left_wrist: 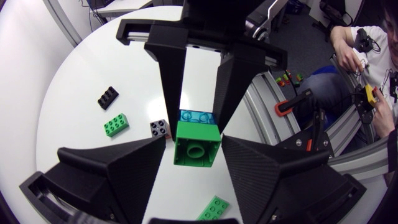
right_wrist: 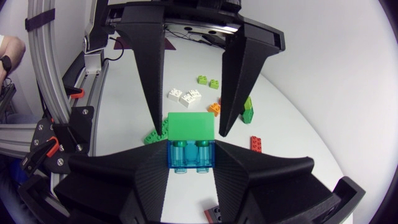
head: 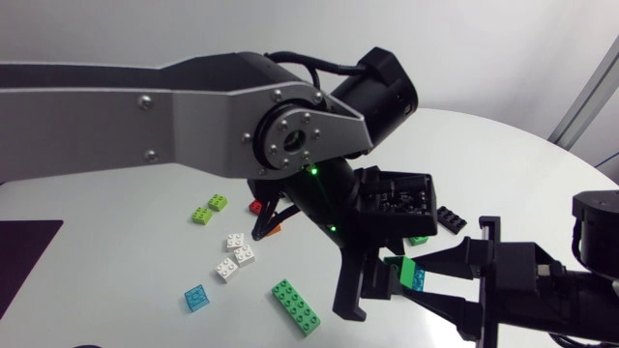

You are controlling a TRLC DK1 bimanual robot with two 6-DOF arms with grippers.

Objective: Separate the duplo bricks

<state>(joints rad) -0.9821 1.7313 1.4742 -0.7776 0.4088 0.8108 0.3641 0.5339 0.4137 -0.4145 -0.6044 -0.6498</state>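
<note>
A green brick (left_wrist: 198,146) is stacked on a translucent blue brick (left_wrist: 197,117), and the pair hangs above the table near the front right (head: 407,272). My right gripper (right_wrist: 189,155) is shut on the blue brick (right_wrist: 189,157). My left gripper (left_wrist: 194,149) faces it from the other end, its fingers flanking the green brick (right_wrist: 191,126) closely on both sides with narrow gaps showing, so it stands open. The two grippers meet nose to nose over the table.
Loose bricks lie on the table under my left arm: a green long brick (head: 295,307), a blue tile (head: 196,298), white bricks (head: 235,256), a lime brick (head: 210,209), red (head: 255,206), orange (head: 274,230), and a black one (head: 450,218). A dark mat (head: 24,251) lies at the left.
</note>
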